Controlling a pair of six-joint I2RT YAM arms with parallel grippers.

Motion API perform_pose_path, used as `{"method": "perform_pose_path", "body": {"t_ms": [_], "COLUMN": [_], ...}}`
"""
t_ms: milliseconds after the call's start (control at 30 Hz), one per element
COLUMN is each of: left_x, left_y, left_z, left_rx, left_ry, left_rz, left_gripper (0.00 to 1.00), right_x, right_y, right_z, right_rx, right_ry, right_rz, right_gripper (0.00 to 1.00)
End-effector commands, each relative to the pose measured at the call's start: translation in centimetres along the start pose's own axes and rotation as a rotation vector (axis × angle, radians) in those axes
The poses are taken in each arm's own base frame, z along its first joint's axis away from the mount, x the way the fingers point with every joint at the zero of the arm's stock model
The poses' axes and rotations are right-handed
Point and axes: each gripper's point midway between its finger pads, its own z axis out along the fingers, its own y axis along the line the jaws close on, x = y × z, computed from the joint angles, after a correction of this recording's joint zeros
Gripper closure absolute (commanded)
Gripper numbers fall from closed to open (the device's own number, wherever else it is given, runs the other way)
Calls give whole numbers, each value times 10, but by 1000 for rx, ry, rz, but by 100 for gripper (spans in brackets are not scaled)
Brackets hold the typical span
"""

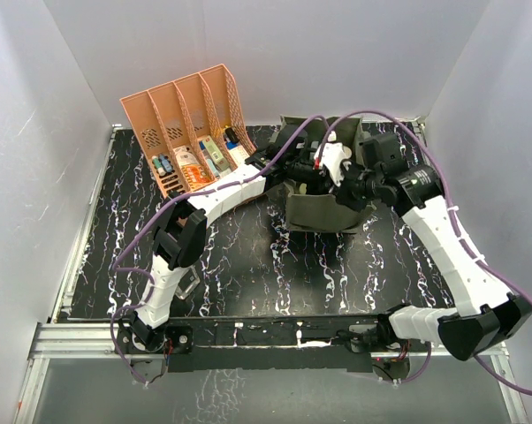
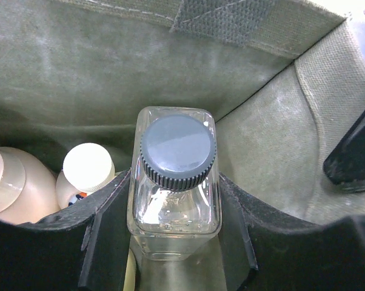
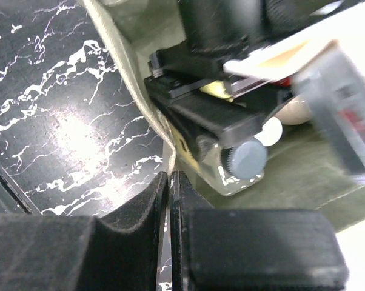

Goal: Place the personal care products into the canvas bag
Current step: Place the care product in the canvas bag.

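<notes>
Left pincer (image 2: 173,239) down inside canvas bag (image 2: 79,73), pinching clear bottle (image 2: 176,151) with dark ribbed cap, one finger on each side of bottle, bottle upright. Beside it in bag: tan bottle (image 2: 13,188) and white-capped bottle (image 2: 88,167), touching each other. Right pincer (image 3: 170,200) at bag's side wall, fingers pressed together, fabric rim seemingly caught between them. Bag stands on black marbled desk (image 1: 239,256), right of salmon rack (image 1: 173,110).

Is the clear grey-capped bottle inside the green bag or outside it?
Inside: the left tool holds the bottle within the bag, green fabric walls around it, beside a white-capped bottle.
</notes>
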Motion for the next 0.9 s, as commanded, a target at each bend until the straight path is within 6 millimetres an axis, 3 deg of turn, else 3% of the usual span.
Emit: {"method": "perform_pose_path", "body": {"t_ms": [0, 267, 433, 600, 733, 867], "left_x": [-24, -23, -24, -25, -27, -26], "left_y": [-59, -58, -59, -57, -56, -57], "left_z": [-3, -3, -4, -2, -2, -3], "left_rx": [200, 195, 190, 183, 175, 167], "left_ry": [-19, -20, -25, -29, -35, -33], "left_rz": [-27, -24, -22, -30, -45, -42], "left_gripper": [100, 100, 100, 100, 100, 100], "right_x": [-58, -51, -31, -24, -13, 11], "right_y": [-26, -16, 4, 16, 19, 8], "right_z": [-35, -41, -49, -44, -30, -9], "right_rx": [100, 72, -4, -76, -113, -77], "right_ry": [-154, -146, -91, -66, -24, 61], "right_rz": [-74, -128, -175, -159, -164, -216], "right_gripper": [92, 91, 61, 41, 31, 31]}}
